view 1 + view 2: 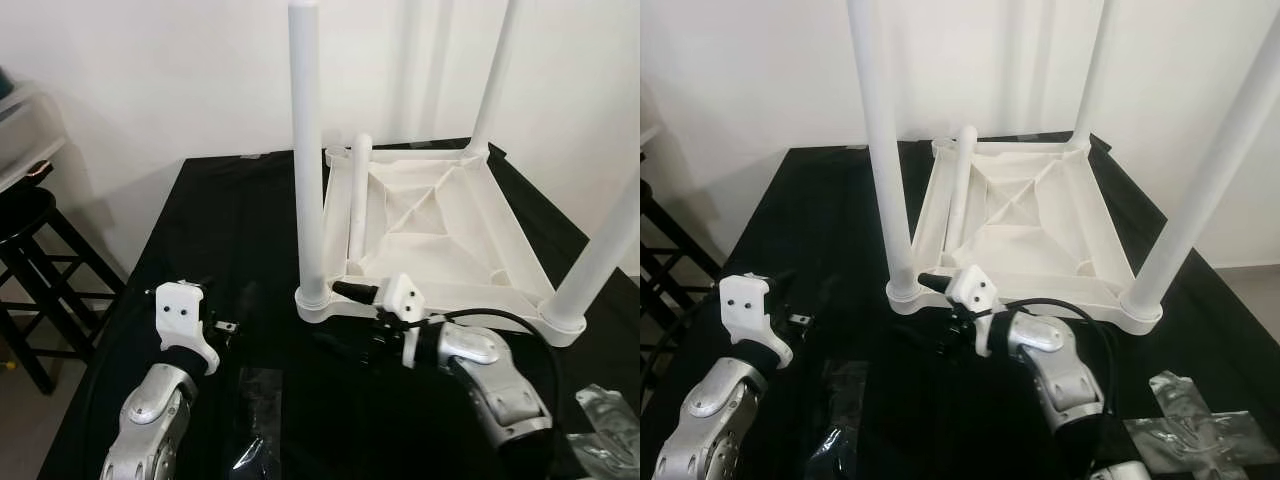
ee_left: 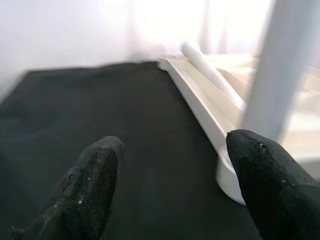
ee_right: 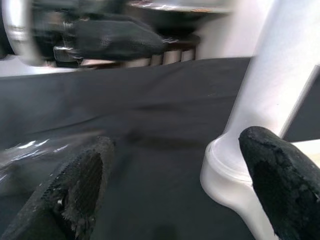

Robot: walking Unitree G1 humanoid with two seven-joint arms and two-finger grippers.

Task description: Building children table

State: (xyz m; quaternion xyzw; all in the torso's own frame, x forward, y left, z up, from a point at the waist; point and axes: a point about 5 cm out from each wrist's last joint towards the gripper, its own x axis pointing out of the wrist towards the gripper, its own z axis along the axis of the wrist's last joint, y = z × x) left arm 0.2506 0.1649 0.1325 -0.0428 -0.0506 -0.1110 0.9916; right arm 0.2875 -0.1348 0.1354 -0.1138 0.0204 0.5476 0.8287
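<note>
Upside down on a black-draped work surface [image 1: 200,220], a white children's table [image 1: 440,215] awaits its fourth leg.

Three legs stand upright in their corner sockets; a loose leg [image 1: 357,195] lies slanted inside the tray-like underside, resting against the far-left corner; the hard, smooth plastic looks light and stiff, likely slippery, so the tube's middle seems the best place to grip; the right gripper [image 3: 175,185] hovers with fingers spread wide beside the base of the near-left leg [image 1: 307,150], holding nothing; the left gripper [image 2: 175,190] waits nearby over the cloth, fingers likewise spread and empty; strips of clear tape are stuck to the cloth at the near edge.
</note>
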